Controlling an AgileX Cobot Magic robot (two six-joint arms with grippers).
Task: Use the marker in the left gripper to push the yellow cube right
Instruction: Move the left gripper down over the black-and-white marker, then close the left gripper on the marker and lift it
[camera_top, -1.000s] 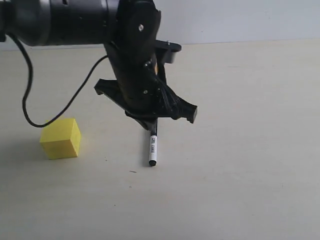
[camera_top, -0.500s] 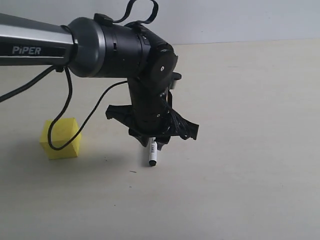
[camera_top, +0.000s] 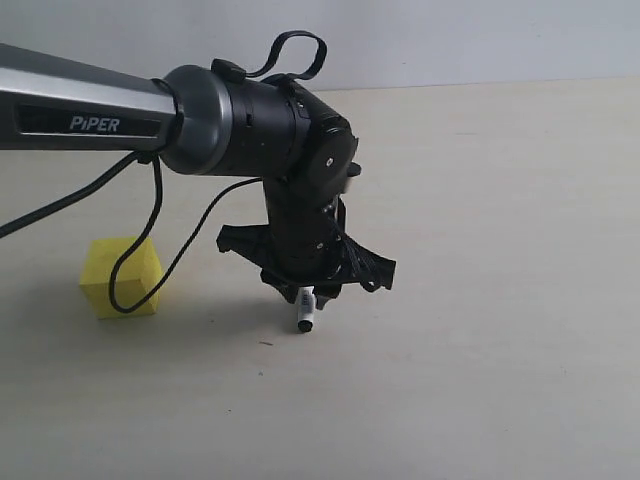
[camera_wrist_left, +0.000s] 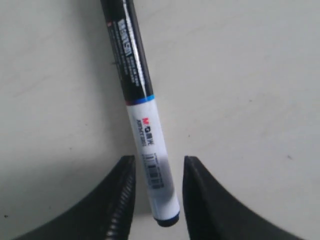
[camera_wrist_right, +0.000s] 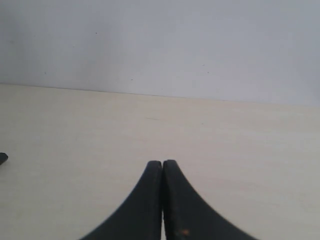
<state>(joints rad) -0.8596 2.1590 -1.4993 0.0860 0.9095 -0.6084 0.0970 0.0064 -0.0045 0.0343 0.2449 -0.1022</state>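
Exterior: the left end effector (camera_top: 308, 296) hangs low over the marker (camera_top: 305, 317), which lies on the surface (camera_top: 500, 300). The yellow cube (camera_top: 120, 277) sits well apart to its left. Left wrist: the fingers (camera_wrist_left: 117, 200) straddle the marker's white end with narrow gaps on both sides. Right wrist: the right end effector (camera_wrist_right: 162, 165) is pressed closed, holding nothing.
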